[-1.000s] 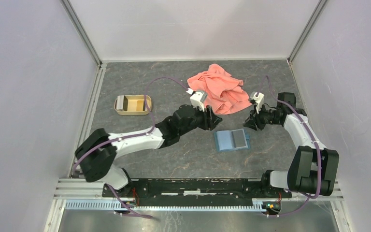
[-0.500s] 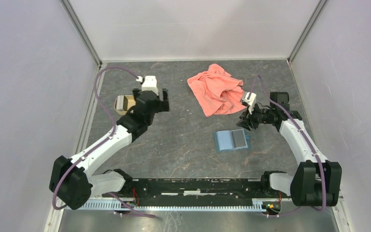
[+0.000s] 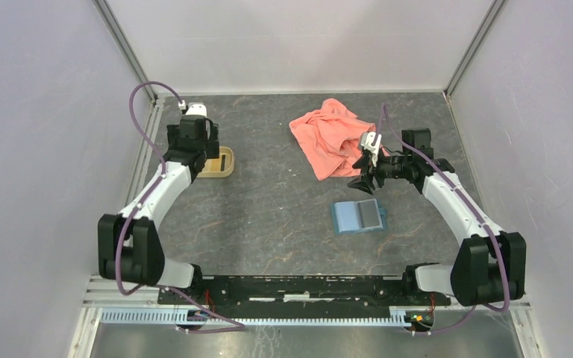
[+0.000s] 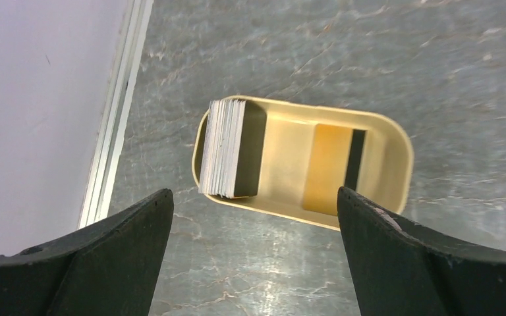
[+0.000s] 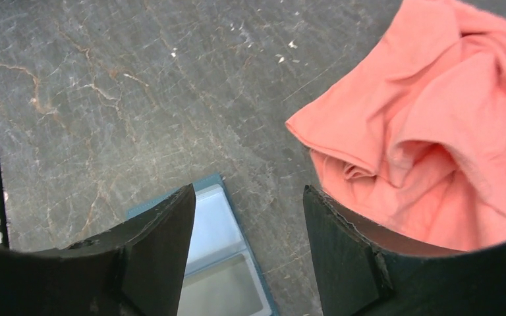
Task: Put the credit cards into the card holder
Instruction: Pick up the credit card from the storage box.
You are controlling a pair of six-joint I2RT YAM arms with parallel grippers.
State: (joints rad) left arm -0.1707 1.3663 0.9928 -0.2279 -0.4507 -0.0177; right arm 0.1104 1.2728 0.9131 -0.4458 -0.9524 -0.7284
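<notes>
The credit cards are in the tan oval tray (image 4: 395,141). A stack of cards (image 4: 227,148) stands on edge at its left end. One orange-gold card (image 4: 329,168) with a dark stripe lies flat in its right half. My left gripper (image 4: 253,193) is open and empty, above the tray's near rim; it also shows in the top view (image 3: 195,151). The card holder (image 3: 358,216) lies open, light blue inside, on the table. My right gripper (image 5: 247,191) is open and empty above the holder's (image 5: 214,247) far edge; it also shows in the top view (image 3: 360,184).
A salmon-pink cloth (image 3: 336,142) lies crumpled at the back, just behind the right gripper; it fills the right of the right wrist view (image 5: 435,125). The tray (image 3: 225,160) sits close to the left wall rail (image 4: 115,112).
My left arm has swung from beside the card holder to the far left, over the tray. My right gripper has moved left and forward, away from the card holder.
</notes>
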